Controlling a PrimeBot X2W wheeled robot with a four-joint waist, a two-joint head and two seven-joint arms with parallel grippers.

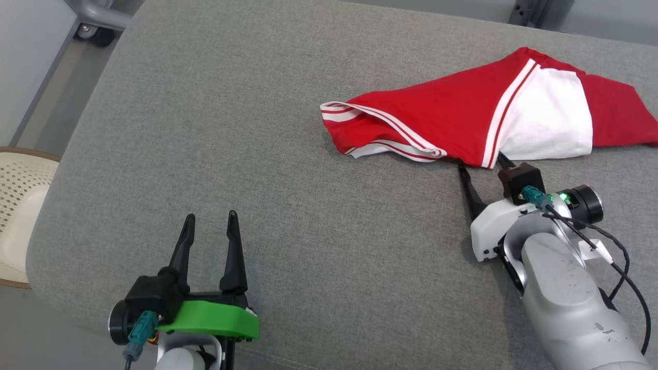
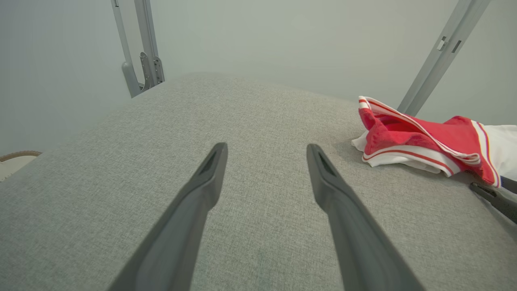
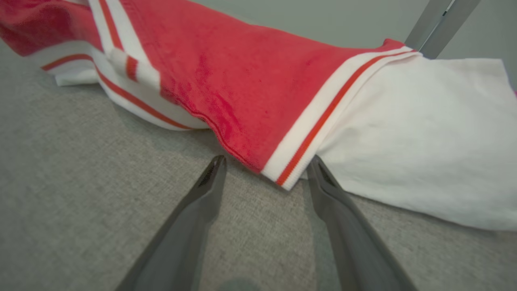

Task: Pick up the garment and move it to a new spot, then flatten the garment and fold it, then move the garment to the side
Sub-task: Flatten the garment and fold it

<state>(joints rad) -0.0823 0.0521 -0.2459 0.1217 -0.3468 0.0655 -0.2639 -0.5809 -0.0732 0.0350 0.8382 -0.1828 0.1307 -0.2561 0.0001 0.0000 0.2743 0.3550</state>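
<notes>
Grey padded surface (image 1: 257,128): at its near left edge the left gripper (image 1: 211,215) sits spread wide, empty. Toward the right edge lies the crumpled red-and-white garment (image 1: 452,118), the right gripper (image 3: 267,159) with parted fingers flanking its near hem.

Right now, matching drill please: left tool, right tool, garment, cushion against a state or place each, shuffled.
1. left tool
2. right tool
3. garment
4. cushion

A. crumpled, red and white
B. open, tips at the garment's near edge
C. grey, lying under everything else
D. open, over bare fabric, apart from the garment

Pairs: 1-D, 2-B, 3-A, 4-C
</notes>
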